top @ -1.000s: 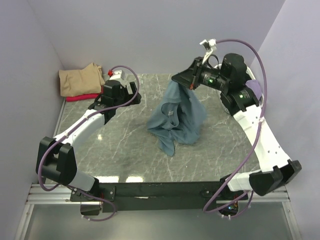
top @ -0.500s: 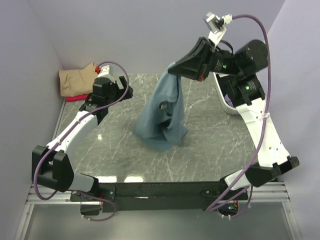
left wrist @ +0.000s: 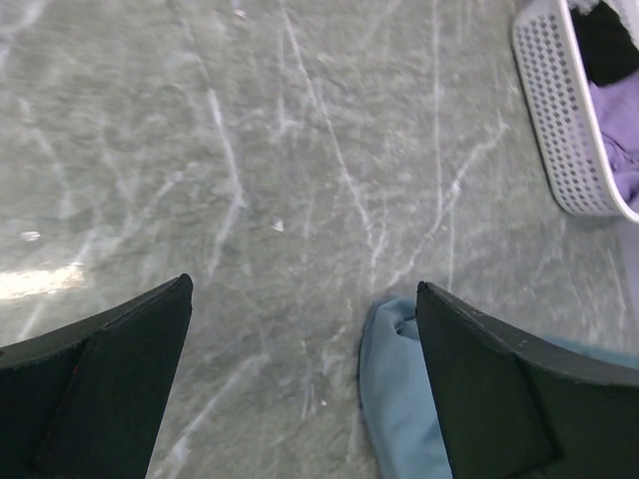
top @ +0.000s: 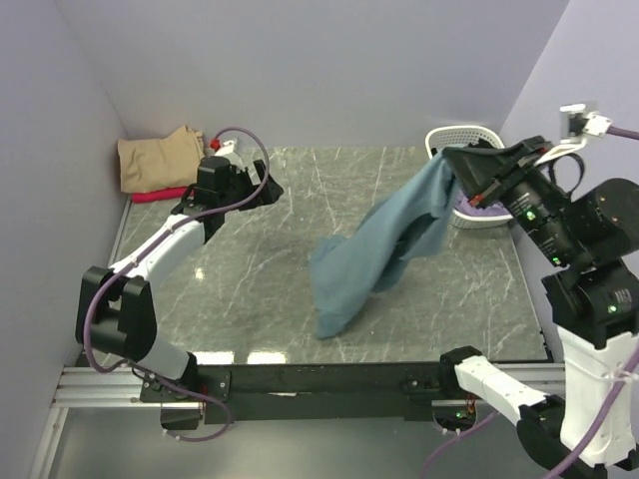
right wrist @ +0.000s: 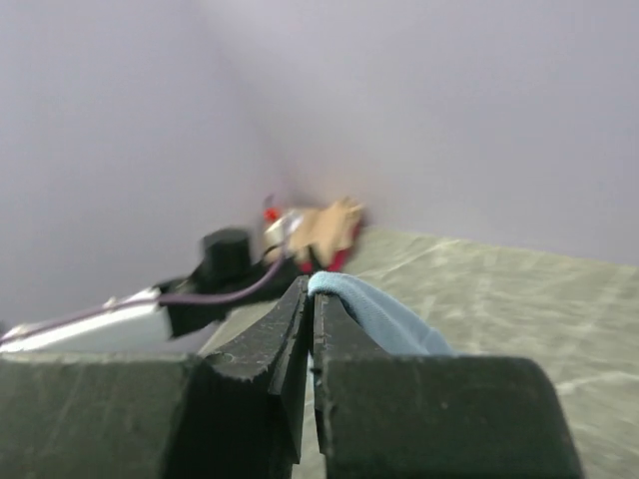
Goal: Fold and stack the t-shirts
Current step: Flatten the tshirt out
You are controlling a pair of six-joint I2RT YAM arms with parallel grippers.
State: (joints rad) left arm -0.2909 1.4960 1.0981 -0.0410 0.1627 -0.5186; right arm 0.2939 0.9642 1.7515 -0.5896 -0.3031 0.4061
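Here, in the top external view, we see the large dusty teal-blue cloth t-shirt (top: 384,244) hanging from the right gripper (top: 461,172), whose jaws are pinched shut on one upper edge. The cloth falls in a slack diagonal toward the grey marbled table (top: 250,289); we cannot tell whether its lowest fold touches. The left gripper (top: 255,186) is spread wide and empty, near the folded tan cloth shirt (top: 160,160) that lies on a red cloth shirt (top: 160,195) in the far left corner. The white lattice-sided plastic basket (top: 449,138) sits at the far right edge, just behind the raised cloth.

In the left wrist view, the wide-apart jaws frame bare table. A rounded blue fold (left wrist: 399,399) lies beside the right finger, and the basket wall (left wrist: 569,130) is well apart.

In the right wrist view, the closed jaws clamp a thin blue ridge (right wrist: 374,314).

We judge the shirt light, limp and shapeless. One pinch bunches it, so a second hold at a free corner or hem would spread it. The table's middle offers room; the walls, the basket and the near edge bound it.
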